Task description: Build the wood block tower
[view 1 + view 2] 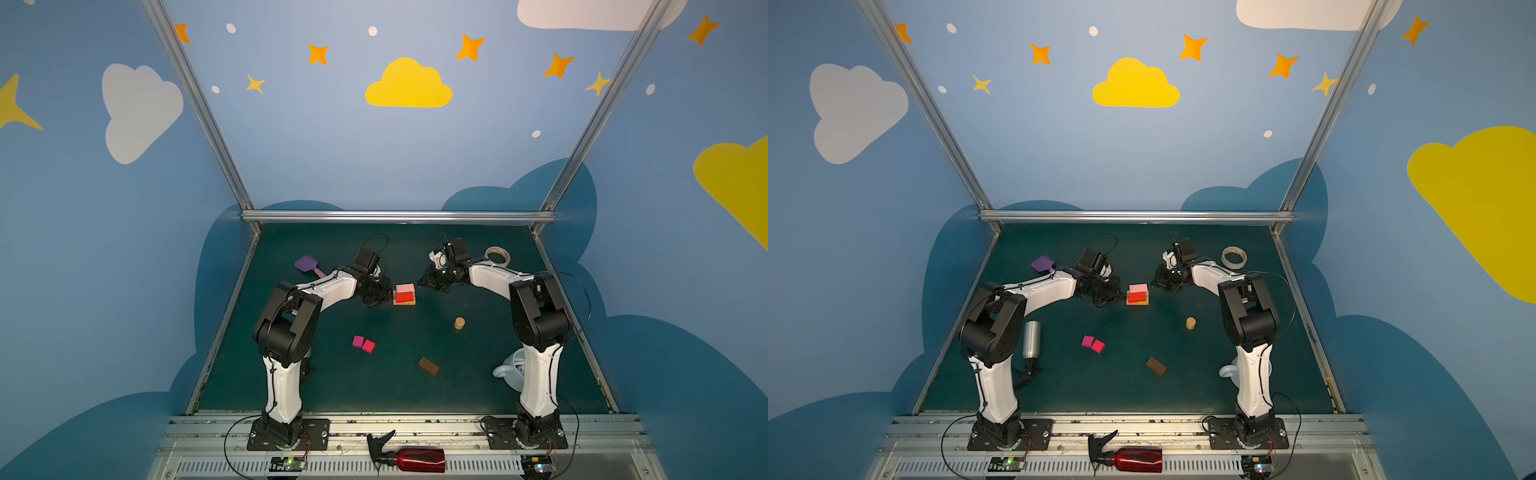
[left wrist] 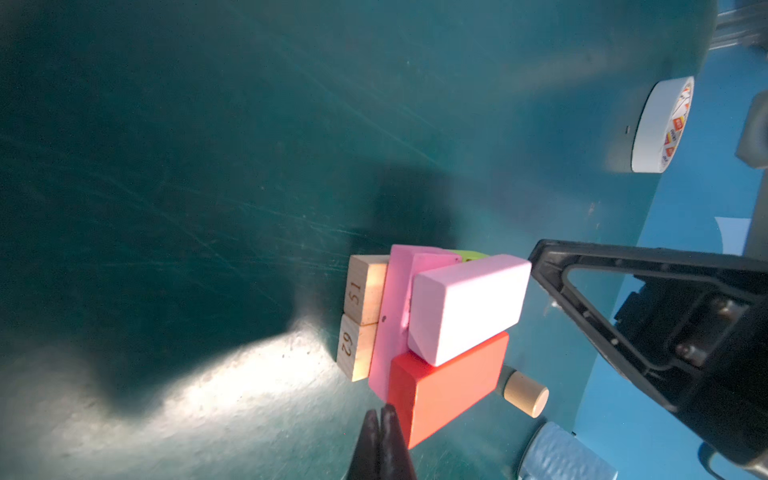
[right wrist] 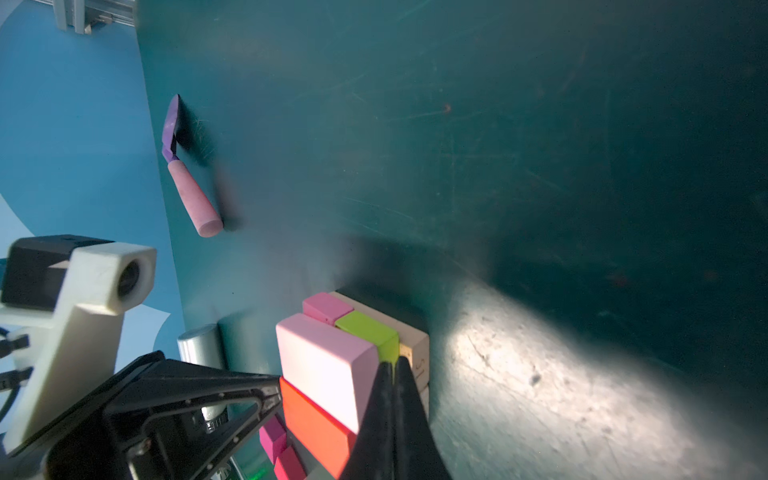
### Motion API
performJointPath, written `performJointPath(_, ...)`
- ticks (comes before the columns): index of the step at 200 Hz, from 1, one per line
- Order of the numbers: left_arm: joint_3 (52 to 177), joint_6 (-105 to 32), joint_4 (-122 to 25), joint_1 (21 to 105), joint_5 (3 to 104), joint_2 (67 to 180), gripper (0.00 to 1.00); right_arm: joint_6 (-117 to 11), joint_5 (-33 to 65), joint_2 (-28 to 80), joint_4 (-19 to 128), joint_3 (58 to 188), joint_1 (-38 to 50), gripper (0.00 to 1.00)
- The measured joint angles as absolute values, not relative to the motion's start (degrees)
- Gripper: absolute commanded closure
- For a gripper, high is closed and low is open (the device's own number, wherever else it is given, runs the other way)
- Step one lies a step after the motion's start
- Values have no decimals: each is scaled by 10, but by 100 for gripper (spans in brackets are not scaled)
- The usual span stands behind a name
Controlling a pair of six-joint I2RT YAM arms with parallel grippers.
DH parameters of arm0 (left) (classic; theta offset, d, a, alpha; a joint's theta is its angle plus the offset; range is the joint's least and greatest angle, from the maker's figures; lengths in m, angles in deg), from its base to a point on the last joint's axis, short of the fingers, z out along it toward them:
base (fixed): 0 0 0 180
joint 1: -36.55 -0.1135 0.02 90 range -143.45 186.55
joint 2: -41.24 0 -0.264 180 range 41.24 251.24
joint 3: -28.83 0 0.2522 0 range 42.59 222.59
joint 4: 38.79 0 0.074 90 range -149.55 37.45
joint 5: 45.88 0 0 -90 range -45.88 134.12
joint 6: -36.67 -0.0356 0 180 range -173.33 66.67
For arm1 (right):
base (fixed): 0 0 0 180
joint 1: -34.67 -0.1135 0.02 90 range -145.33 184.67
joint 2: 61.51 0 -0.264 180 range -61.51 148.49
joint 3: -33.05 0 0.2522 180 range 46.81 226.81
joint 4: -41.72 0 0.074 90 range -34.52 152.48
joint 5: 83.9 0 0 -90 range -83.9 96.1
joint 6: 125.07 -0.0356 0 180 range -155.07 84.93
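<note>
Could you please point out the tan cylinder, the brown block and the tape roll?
tan cylinder (image 1: 459, 322): in a top view, middle of its body.
brown block (image 1: 429, 366): in a top view, centre of its top face.
tape roll (image 2: 650, 126): in the left wrist view, its white outer band.

Dark green scratched surface (image 1: 374, 390): small stack of coloured wooden blocks (image 1: 404, 294) sits mid-back on its tan base, short tan wooden cylinder (image 1: 459, 323) front-right of it, magenta square block (image 1: 358, 341) just beside red square block (image 1: 368, 345) front-left, dark brown wooden bar (image 1: 429, 366) front-centre. Near the back: purple toy spatula with pink handle (image 1: 306, 264) left, white tape roll (image 1: 497, 255) right. Pale blue mug (image 1: 513, 370) front-right, silver metal bottle (image 1: 1031, 340) lying front-left.
</note>
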State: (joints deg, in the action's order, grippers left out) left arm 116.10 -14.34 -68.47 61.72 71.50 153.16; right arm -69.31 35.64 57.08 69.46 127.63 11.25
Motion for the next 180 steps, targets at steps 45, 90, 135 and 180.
performJointPath(45, 1182, -148, -687, 617, 722, 1539, 96, -693, 357, 571, 694, 1276, 112, 100)
performJointPath(90, 1194, -152, -692, 619, 725, 1549, 96, -695, 357, 571, 694, 1276, 105, 100)
performJointPath(135, 1195, -154, -697, 620, 725, 1549, 96, -697, 358, 571, 694, 1276, 102, 100)
performJointPath(180, 1199, -155, -703, 621, 724, 1549, 96, -698, 358, 571, 694, 1276, 101, 100)
